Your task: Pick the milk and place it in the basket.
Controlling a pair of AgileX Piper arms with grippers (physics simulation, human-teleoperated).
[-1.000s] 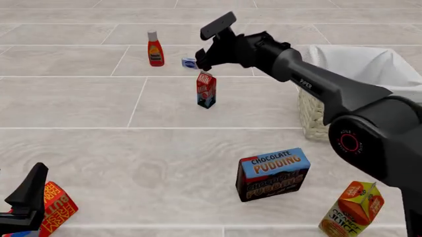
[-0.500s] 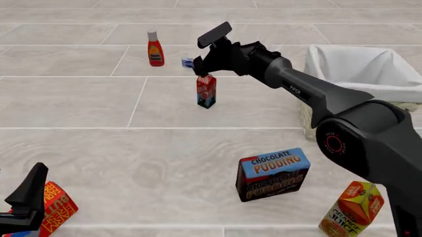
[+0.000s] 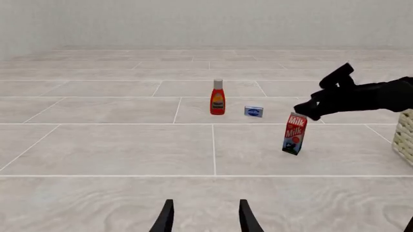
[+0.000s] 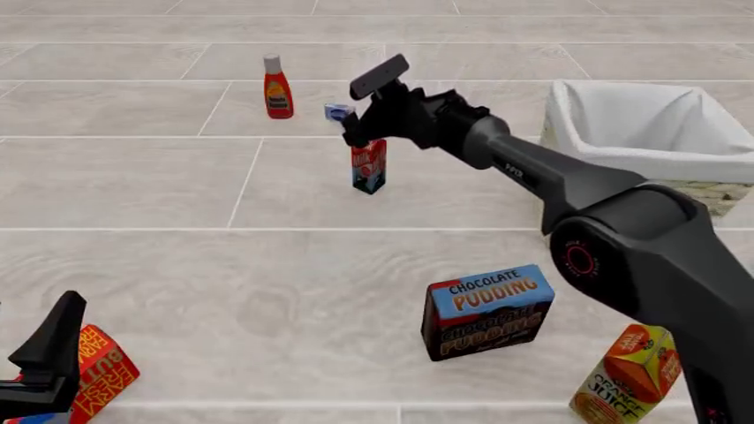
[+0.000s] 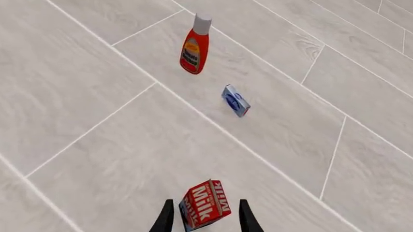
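Since a second ago my right gripper (image 4: 357, 132) has dropped toward the milk (image 4: 369, 165), its open fingers now straddling the carton top for a straight closing. It stands upright left of the basket (image 4: 695, 190), well apart; my left gripper (image 3: 205, 220) waits open.

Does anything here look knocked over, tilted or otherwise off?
Slightly. In the left wrist view the milk stands upright, right under the right gripper. The red bottle stands upright. The pudding box sits a bit crooked. Nothing looks spilled or damaged.
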